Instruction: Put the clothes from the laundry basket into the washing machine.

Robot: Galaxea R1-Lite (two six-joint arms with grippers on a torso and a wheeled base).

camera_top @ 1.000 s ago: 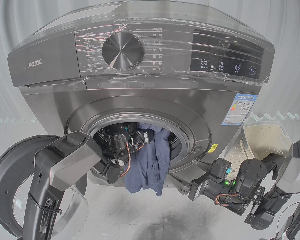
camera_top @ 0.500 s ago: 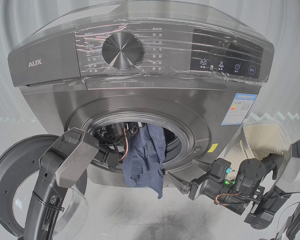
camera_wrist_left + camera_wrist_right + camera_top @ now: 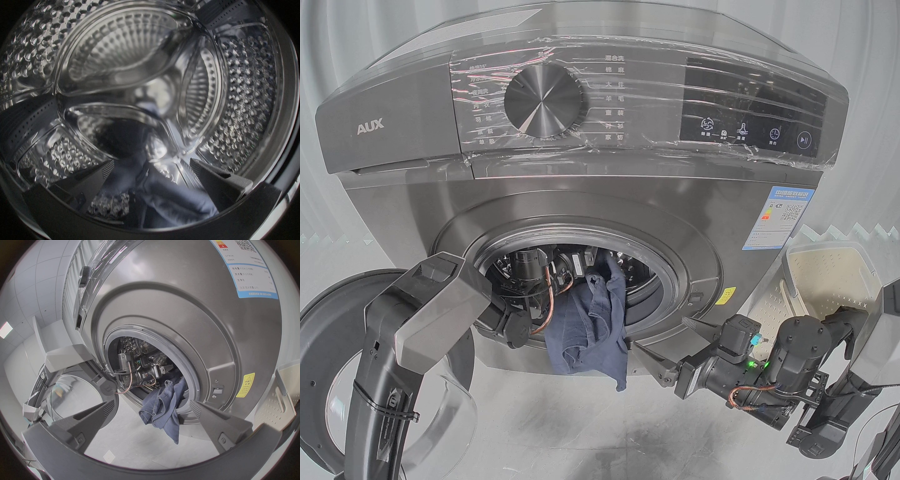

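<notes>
Left end effector (image 3: 150, 164) is inside the washing machine (image 3: 687, 206) drum (image 3: 247, 93), fingers spread wide and gripping nothing, with loose blue cloth lying between them. Blue garment (image 3: 589, 325) is draped over the lower lip of the door opening, part inside the drum, the rest hanging down the front. Right end effector (image 3: 151, 403) hangs outside, low and right of the opening, fingers wide apart and empty; the laundry basket (image 3: 831, 275) stands at the machine's right, door (image 3: 325, 337) open at left.
</notes>
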